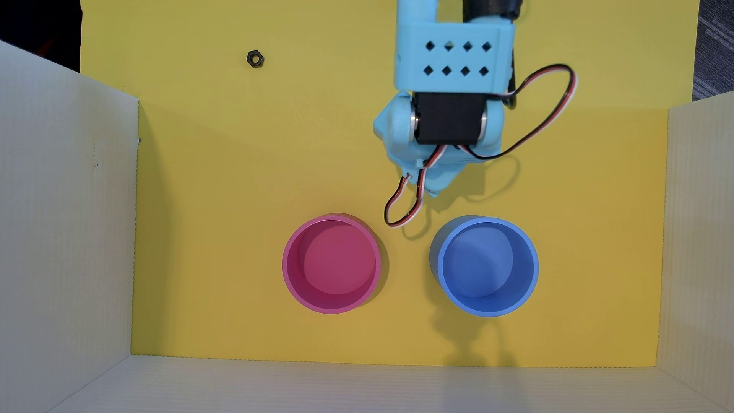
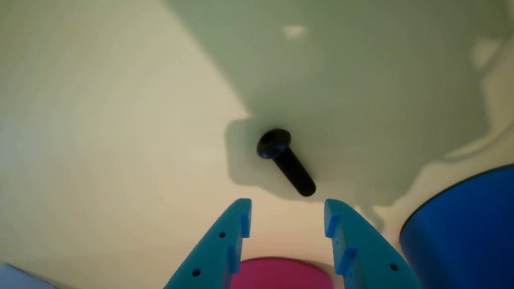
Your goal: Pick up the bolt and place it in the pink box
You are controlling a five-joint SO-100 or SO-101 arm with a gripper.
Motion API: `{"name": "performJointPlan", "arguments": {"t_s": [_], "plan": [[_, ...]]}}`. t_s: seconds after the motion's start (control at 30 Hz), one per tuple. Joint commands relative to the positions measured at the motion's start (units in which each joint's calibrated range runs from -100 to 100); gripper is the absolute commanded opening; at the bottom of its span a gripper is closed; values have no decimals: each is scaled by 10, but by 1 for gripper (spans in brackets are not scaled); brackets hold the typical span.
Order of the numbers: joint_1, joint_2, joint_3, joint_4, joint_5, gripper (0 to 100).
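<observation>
- Yellow floor (image 1: pixel 238 159), overhead view: your arm (image 1: pixel 449 79) hides the bolt beneath it; the pink box (image 1: pixel 292 278) waits empty beside the blue cup (image 1: pixel 532 270), the nut (image 1: pixel 255 58) well apart.
- Wrist view: your gripper (image 2: pixel 287 212), spread and empty, lines up on the bolt (image 2: pixel 286 160) lying flat just ahead.

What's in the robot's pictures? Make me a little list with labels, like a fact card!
bolt: black, lying on the yellow floor just ahead of the gripper, seen in the wrist view; hidden under the arm in the overhead view
gripper: blue, open, holding nothing
pink box: round, empty
blue cup: round, empty, beside the pink box
nut: black, six-sided, far from both cups
walls: pale cardboard on three sides
</observation>
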Motion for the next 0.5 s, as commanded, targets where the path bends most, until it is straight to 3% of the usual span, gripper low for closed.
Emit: {"name": "performJointPlan", "arguments": {"t_s": [0.0, 0.47], "plan": [[0, 18, -16, -13, 3, 14], [0, 63, -21, -37, 2, 11]]}}
